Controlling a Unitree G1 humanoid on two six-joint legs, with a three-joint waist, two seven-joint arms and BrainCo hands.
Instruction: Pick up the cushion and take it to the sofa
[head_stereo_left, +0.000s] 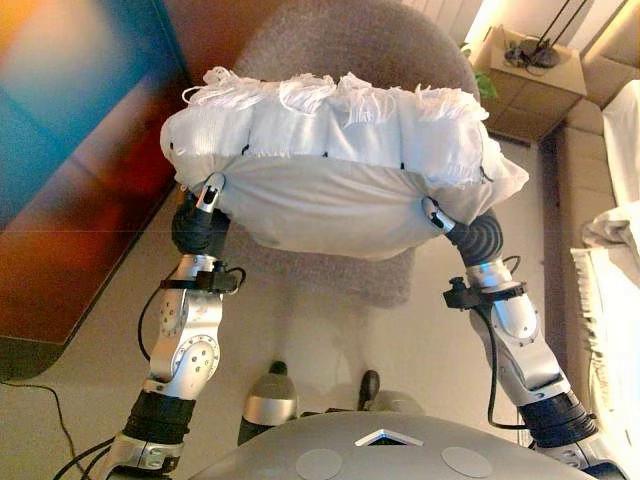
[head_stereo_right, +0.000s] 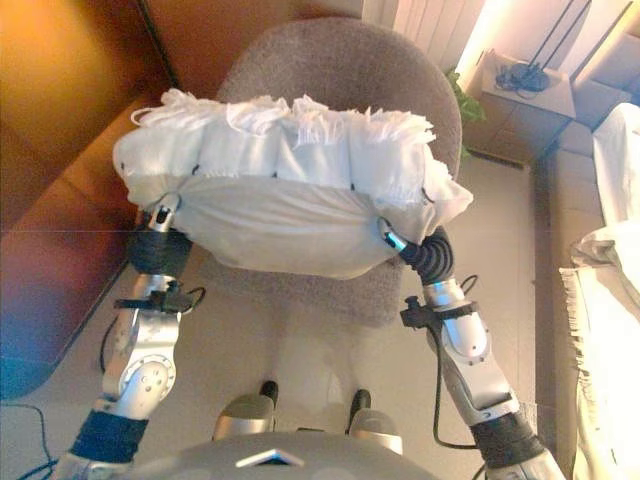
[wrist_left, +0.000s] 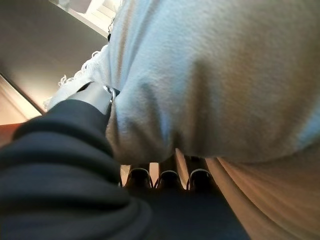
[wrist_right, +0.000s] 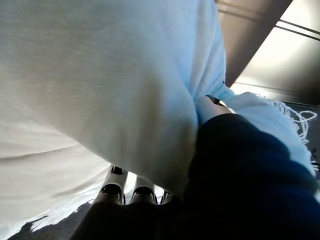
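Note:
A white cushion (head_stereo_left: 340, 170) with a fringed far edge is held up in front of me, above a grey armchair (head_stereo_left: 350, 40). My left hand (head_stereo_left: 208, 195) grips its near left corner and my right hand (head_stereo_left: 437, 215) grips its near right corner. In the left wrist view the thumb (wrist_left: 97, 97) presses into the cloth while the fingers (wrist_left: 140, 177) run under the cushion, which bulges between them. The right wrist view shows the same: the thumb (wrist_right: 210, 107) is dug into the cloth and the fingers (wrist_right: 114, 187) lie beneath. The fingertips are hidden under the cushion.
A pale sofa with a cream throw (head_stereo_left: 610, 290) runs along the right edge. A low side table (head_stereo_left: 530, 70) with black cables stands at the far right, with a green plant (head_stereo_left: 483, 80) beside it. A dark reddish-brown surface (head_stereo_left: 70, 200) lies on the left.

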